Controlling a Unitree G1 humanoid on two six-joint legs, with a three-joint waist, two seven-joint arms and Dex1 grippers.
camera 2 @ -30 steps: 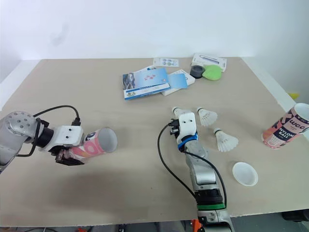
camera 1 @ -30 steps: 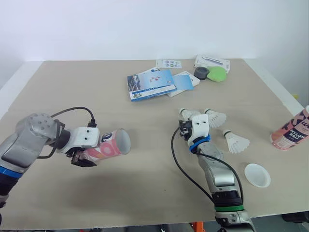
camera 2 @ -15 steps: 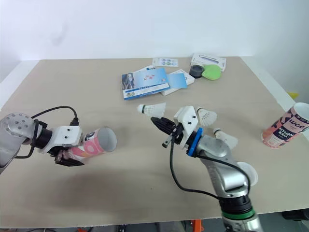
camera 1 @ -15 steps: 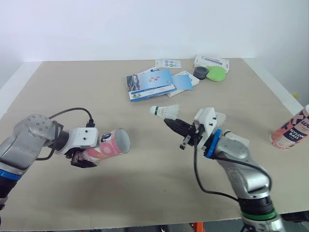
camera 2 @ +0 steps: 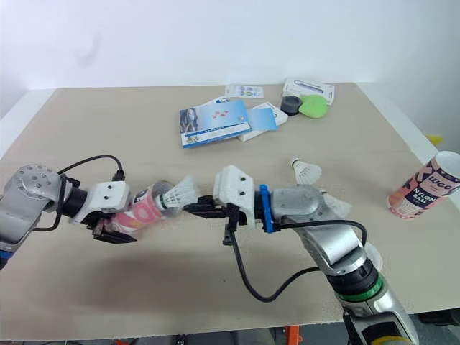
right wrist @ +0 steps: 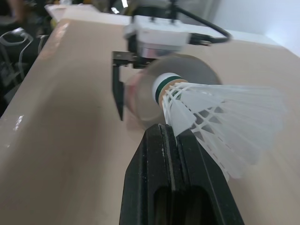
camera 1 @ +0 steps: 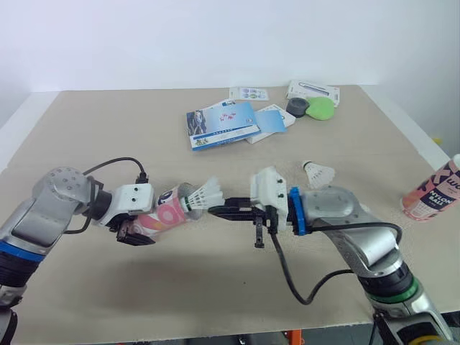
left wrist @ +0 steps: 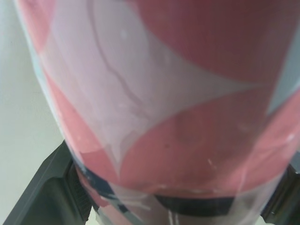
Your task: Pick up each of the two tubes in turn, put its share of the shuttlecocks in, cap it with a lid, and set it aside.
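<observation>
The left gripper (camera 1: 132,231) has its two fingers closed around the pink tube (camera 1: 167,213) and holds it up off the table (camera 1: 108,129). The tube lies on its side, and its open mouth faces the robot's right. The right gripper (camera 1: 215,210) has its fingers squeezed almost together on the edge of a shuttlecock (camera 1: 203,195), pinching the white feathery skirt. The shuttlecock's round cork nose points straight at the tube's mouth and sits right at it. I cannot tell if the nose is inside yet. The tube and the shuttlecock lie in one line, nose to mouth, so the next push should likely go along that line, toward the robot's left. If the nose tips up or down, the skirt could catch on the rim. Another shuttlecock (camera 1: 318,173) lies on the table behind the right arm. The other tube (camera 1: 431,194) stands far off at the table's right edge.
</observation>
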